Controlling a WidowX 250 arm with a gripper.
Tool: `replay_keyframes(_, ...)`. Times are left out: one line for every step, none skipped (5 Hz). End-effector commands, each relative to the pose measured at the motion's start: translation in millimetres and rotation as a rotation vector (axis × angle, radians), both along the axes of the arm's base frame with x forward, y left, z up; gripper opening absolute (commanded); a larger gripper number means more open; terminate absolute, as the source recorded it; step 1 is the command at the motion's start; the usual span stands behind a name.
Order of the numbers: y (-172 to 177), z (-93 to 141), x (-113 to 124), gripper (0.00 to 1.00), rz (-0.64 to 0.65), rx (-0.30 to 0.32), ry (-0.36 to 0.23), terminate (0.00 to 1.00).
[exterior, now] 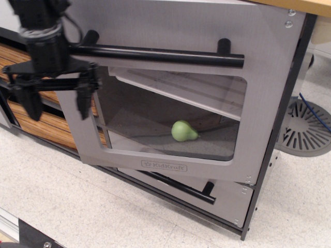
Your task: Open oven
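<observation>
a pale speckled floor [103, 206] runs under a toy kitchen, with a round grey slotted base [305, 129] at the right edge; the oven [170, 31] fills most of the view, its grey door swung partly out on the left side and hinged at the black frame on the right; the long black bar handle [160, 54] crosses the door above the clear window; a small green pear [183, 131] lies inside on the oven floor, seen through the window; brown wood-grain drawers [36, 124] sit to the left; a shorter grey drawer [207, 194] lies below the door; the gripper [54, 106] hangs at the door's left edge, below the handle's left end, fingers spread wide and holding nothing.
</observation>
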State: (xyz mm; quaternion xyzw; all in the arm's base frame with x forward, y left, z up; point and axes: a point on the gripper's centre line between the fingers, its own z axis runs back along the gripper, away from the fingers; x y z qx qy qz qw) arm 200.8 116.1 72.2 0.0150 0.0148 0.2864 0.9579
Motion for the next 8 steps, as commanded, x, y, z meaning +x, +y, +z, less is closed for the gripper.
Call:
replay_keyframes(75.1, 5.0, -7.8, 1.0, -0.062, 0.034, -0.125, 0.0)
replay_keyframes(103.2, 9.6, -6.0, 1.0, -0.027, 0.079, -0.154, 0.0)
replay_keyframes(119.1, 13.9, 4.3, 1.0, 0.05, 0.101, -0.166, 0.0)
replay_keyframes(133.4, 28.1, 17.7, 1.0, 0.181, 0.133, -0.196, 0.0)
replay_keyframes(143.9, 42.7, 29.4, 1.0, 0.302, 0.136, -0.209, 0.0)
replay_keyframes(136.4, 53.0, 43.7, 1.0, 0.391, 0.164, -0.205, 0.0)
replay_keyframes(137.9, 61.0, 48.7, 1.0, 0.438, 0.175, -0.207, 0.0)
replay_keyframes(130.5, 66.9, 65.2, 1.0, 0.497, 0.17, -0.178, 0.0)
